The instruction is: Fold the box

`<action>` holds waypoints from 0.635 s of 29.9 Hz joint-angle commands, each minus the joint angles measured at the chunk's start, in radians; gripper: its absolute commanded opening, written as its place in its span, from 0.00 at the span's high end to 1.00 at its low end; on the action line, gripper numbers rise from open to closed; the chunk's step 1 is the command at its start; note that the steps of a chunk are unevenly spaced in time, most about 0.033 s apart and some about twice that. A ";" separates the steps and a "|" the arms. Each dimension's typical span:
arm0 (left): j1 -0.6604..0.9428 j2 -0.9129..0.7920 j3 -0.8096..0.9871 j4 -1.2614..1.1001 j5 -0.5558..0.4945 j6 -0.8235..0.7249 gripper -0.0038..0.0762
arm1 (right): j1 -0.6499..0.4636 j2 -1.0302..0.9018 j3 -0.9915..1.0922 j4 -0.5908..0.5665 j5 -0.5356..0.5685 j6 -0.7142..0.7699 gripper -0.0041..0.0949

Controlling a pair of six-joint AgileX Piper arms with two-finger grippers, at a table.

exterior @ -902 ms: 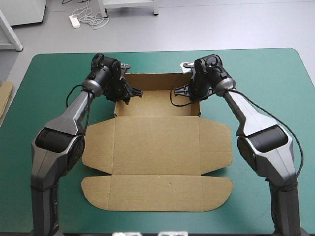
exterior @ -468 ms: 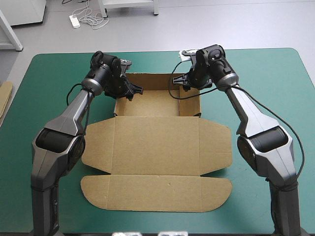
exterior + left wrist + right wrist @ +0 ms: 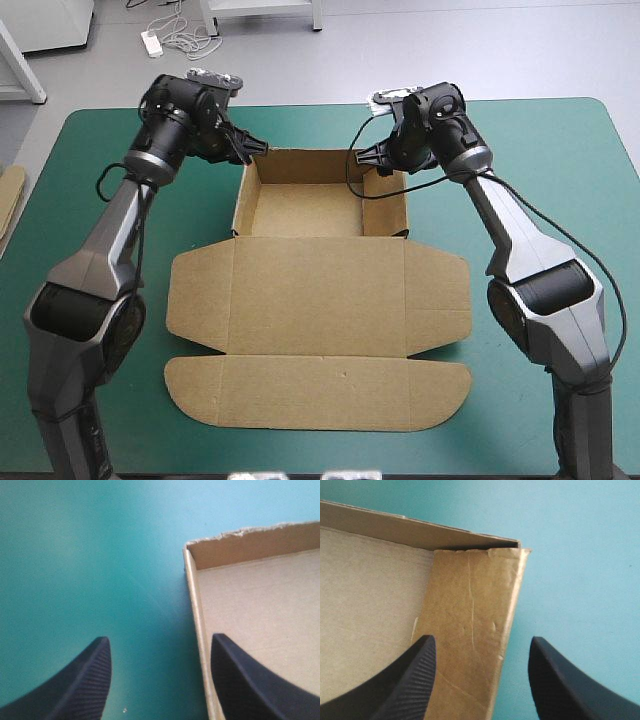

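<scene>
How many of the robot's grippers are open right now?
2. The left gripper is open, raised above the box's left wall near its far corner. The right gripper is open, straddling the right wall at the far right corner.

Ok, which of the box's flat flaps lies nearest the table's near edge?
The long flap with both ends rounded; the two short side flaps lie farther back, beside the lid.

Grey floor (image 3: 500, 50) beyond the teal-green table (image 3: 560, 140).
</scene>
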 commanded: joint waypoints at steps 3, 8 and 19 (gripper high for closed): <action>0.005 -0.210 -0.016 0.023 0.048 0.040 0.45 | 0.002 -0.078 0.006 -0.017 0.001 -0.019 0.42; 0.005 -0.359 0.079 0.039 0.048 0.090 0.94 | 0.002 -0.087 0.072 -0.022 0.001 -0.009 0.42; 0.005 -0.737 0.527 0.141 0.038 0.061 0.96 | 0.004 -0.039 0.097 0.074 0.001 -0.027 0.43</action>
